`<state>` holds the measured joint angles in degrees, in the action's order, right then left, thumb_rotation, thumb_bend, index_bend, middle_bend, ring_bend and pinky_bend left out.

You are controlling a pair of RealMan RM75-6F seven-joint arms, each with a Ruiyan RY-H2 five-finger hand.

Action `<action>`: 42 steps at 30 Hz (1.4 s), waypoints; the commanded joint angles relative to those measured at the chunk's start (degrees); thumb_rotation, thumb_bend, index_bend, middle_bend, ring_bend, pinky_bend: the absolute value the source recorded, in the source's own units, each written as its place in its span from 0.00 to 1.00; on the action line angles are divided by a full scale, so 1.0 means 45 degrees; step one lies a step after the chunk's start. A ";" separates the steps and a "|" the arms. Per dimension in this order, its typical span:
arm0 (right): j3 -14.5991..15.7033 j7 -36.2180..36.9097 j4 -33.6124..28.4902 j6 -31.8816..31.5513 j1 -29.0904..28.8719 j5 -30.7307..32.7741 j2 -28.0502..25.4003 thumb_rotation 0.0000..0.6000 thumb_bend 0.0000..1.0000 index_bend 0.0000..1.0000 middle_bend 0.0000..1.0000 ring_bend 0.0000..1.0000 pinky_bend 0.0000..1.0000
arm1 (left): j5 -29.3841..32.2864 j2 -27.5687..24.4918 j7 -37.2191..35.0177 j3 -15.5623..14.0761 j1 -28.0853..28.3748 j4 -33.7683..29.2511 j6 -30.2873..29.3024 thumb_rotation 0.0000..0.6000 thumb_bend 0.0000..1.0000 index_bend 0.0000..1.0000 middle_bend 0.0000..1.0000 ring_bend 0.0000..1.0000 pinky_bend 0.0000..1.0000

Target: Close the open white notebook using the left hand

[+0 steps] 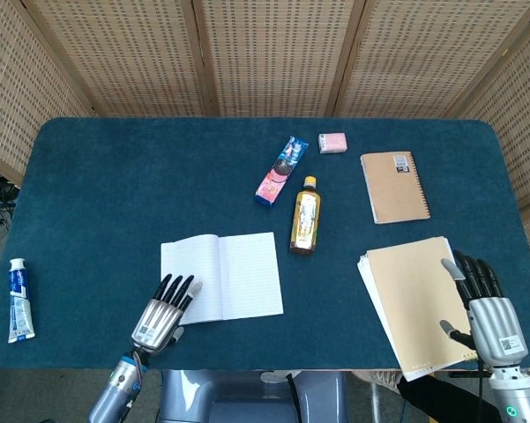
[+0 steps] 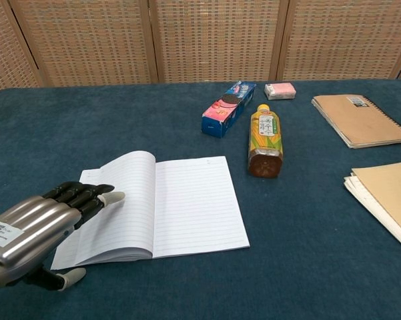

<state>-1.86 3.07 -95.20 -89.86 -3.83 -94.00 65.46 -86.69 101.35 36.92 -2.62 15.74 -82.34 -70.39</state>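
My left hand rests released, fingers stretched over the near left corner of the open notebook, while my right hand rests released near the tan pad.

no readable text, bottle label and snack box print too small
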 commanded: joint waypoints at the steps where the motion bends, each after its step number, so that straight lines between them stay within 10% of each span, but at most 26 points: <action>1: -0.0010 0.0026 -0.0017 -0.0019 0.0004 -0.0001 -0.0003 1.00 0.12 0.04 0.00 0.00 0.00 | 0.0024 0.0077 0.0015 0.0001 0.0017 0.0125 0.0001 1.00 0.29 0.00 0.00 0.00 0.00; 42: -0.0048 0.0166 0.0043 -0.0168 0.0034 -0.0068 0.0121 1.00 0.12 0.04 0.00 0.00 0.00 | -0.2107 0.0349 -0.0396 0.0317 0.0325 0.1225 -0.2374 1.00 0.48 0.00 0.00 0.00 0.00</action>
<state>-2.07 3.80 -95.00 -90.61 -3.69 -94.32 66.00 -95.39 103.43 34.74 -1.32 16.88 -76.25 -80.45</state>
